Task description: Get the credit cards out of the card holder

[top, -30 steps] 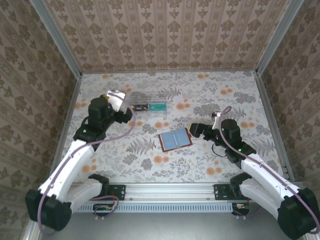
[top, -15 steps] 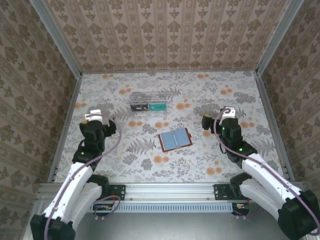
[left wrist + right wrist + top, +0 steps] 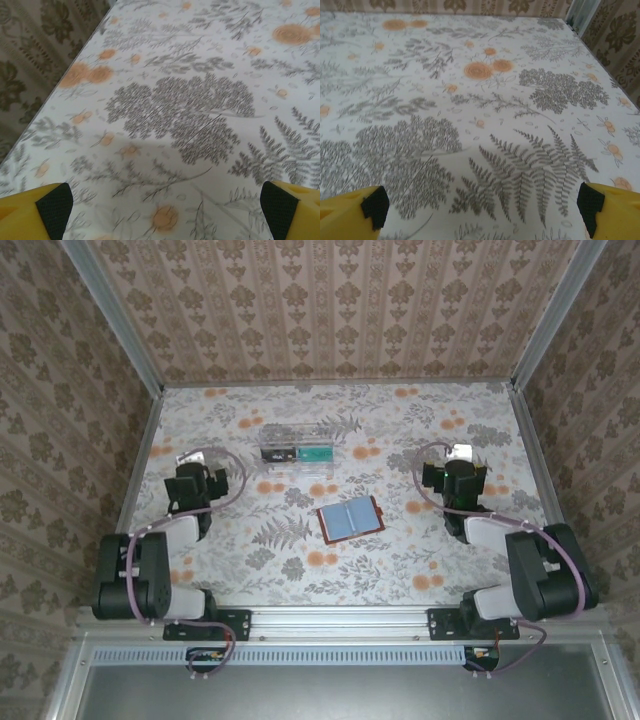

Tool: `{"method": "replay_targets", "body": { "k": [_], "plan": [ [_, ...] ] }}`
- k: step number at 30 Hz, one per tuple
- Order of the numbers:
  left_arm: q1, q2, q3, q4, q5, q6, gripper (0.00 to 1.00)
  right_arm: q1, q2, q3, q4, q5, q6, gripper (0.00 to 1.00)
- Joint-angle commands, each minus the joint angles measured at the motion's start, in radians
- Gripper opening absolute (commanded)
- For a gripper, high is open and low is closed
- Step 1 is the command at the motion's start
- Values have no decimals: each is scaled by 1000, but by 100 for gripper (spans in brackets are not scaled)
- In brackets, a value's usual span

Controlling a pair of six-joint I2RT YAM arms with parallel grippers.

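Your left pincer (image 3: 190, 483), frame left, and right pincer (image 3: 455, 478), frame right, gape wide, empty; the card holder (image 3: 350, 519) lies open mid-frame.

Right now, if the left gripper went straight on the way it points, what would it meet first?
Probably the floral tabletop: the open left gripper aims over bare cloth, with the side wall off to its left. The way looks free of objects, though depth is unclear.
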Motion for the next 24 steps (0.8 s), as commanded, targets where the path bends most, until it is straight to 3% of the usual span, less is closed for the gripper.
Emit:
{"method": "replay_targets", "body": {
  "k": [1, 3, 8, 24],
  "plan": [
    [6, 81, -51, 322, 68, 46, 100, -67, 61, -54, 244, -147, 16, 100],
    [-11, 148, -83, 464, 57, 82, 100, -91, 119, -78, 347, -195, 25, 100],
    [-7, 129, -42, 348, 69, 64, 100, -90, 116, -44, 277, -195, 26, 100],
    [-20, 131, -43, 354, 46, 72, 100, -74, 120, -27, 256, -191, 7, 100]
  ]
}}
